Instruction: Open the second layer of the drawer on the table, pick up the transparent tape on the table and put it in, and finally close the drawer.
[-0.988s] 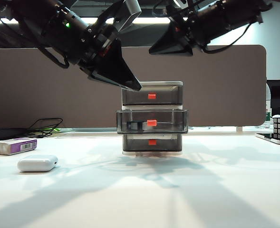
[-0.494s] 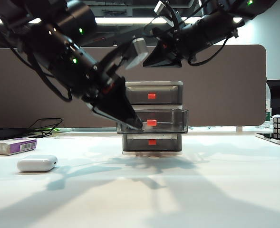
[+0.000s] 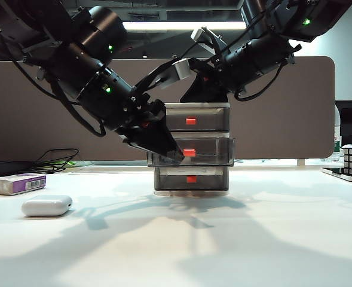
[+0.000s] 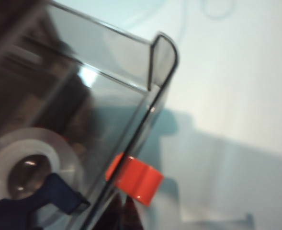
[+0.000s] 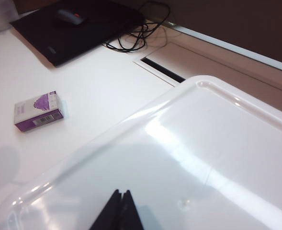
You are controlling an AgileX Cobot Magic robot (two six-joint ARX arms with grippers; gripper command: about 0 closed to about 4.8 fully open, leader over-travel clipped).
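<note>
As the task reached its closing step, my left gripper (image 3: 177,158) sat with its fingers pressed together and holding nothing, its tip against the front wall of the second layer (image 3: 208,152), just beside the red-orange tab (image 4: 135,178). That middle drawer stood pulled out from the drawer (image 3: 191,146) unit, its front proud of the layers above and below. Through its smoky wall, in my left wrist view, the transparent tape (image 4: 28,167) lay inside, a clear roll on a dark holder (image 4: 45,199), close behind the front panel. The drawer's travel ran straight back toward the partition (image 3: 283,107), so the tray lay directly ahead of my left fingertip, and that arm was plainly the nearer one for the push. Judging by this, the shove needed to go in near the tab, square to the front, or the tray could skew in its frame. Behind and above, my right gripper (image 5: 118,211) was also pinched shut and empty, poised at the glossy white top (image 5: 217,158) of the unit, placed to steady it. Farther left on the table (image 3: 271,239) lay a purple-and-white box (image 5: 38,111).
</note>
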